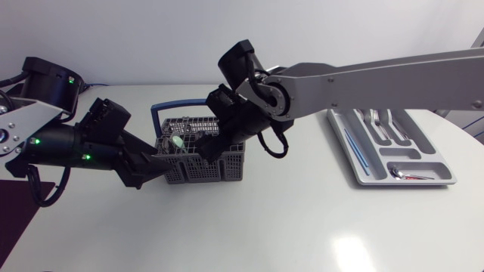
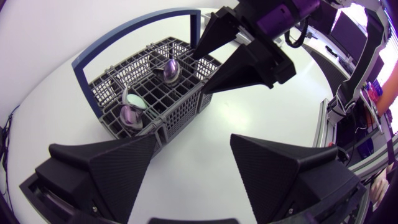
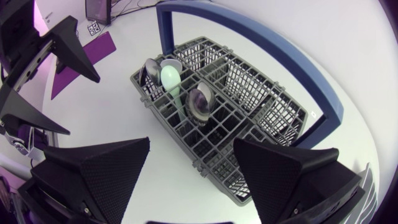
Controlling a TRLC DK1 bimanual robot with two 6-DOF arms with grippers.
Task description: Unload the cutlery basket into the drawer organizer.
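Note:
A grey cutlery basket (image 1: 227, 168) with a blue handle (image 1: 178, 105) stands mid-table. It holds a pale green spoon (image 3: 170, 77) and two metal spoons (image 3: 199, 103) (image 3: 149, 67), bowls up. My right gripper (image 1: 212, 143) hangs open just above the basket, its fingers (image 2: 244, 67) spread over the compartments (image 3: 224, 124), holding nothing. My left gripper (image 1: 157, 163) is open at the basket's left end, close to the basket wall (image 2: 177, 115) and not gripping it. The grey drawer organizer (image 1: 446, 172) lies at the right.
The organizer holds forks (image 1: 378, 125), a spoon (image 1: 412, 175) and a thin blue stick (image 1: 355, 147) in separate compartments. My right arm stretches across the table between basket and organizer. White tabletop lies bare in front of the basket.

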